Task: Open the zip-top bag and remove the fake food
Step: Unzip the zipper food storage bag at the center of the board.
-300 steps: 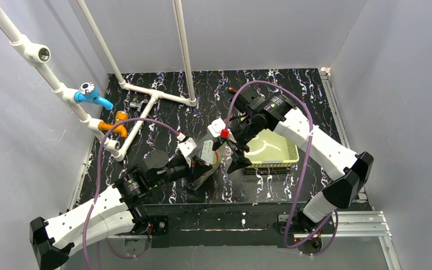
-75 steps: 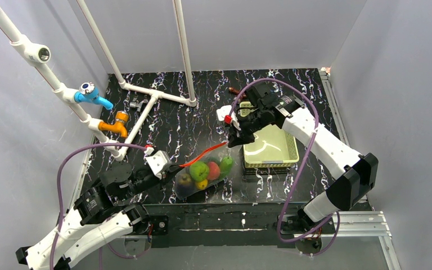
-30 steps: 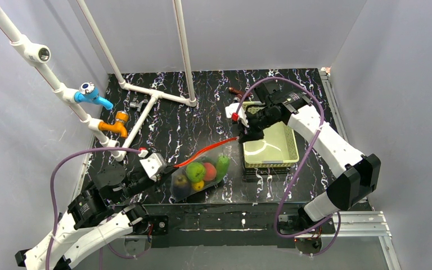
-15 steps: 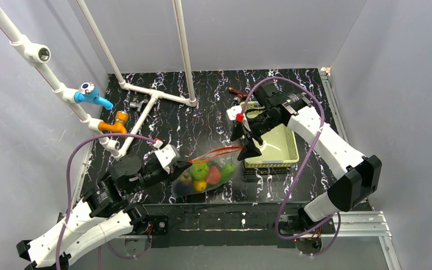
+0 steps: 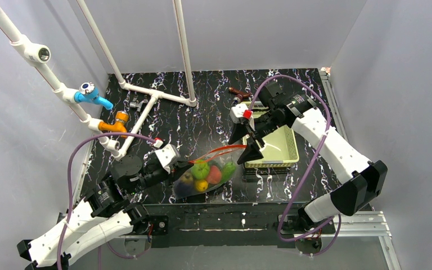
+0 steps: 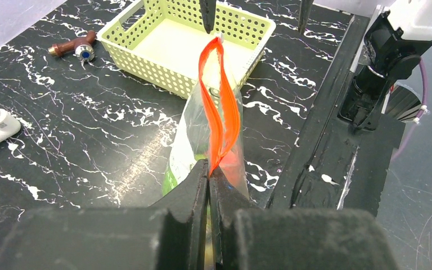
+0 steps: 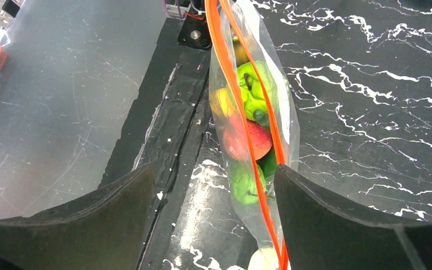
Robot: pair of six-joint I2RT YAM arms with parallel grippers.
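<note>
Firmly in left end effector [image 6: 209, 169], zip-top bag [image 6: 201, 128]; right end effector [image 5: 243, 146] agape.

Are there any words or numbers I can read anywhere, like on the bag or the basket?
None can be read.
The zip-top bag is clear plastic with no print showing.
The yellow-green basket is plain.
The small red tag is too small to tell if it bears writing.
</note>
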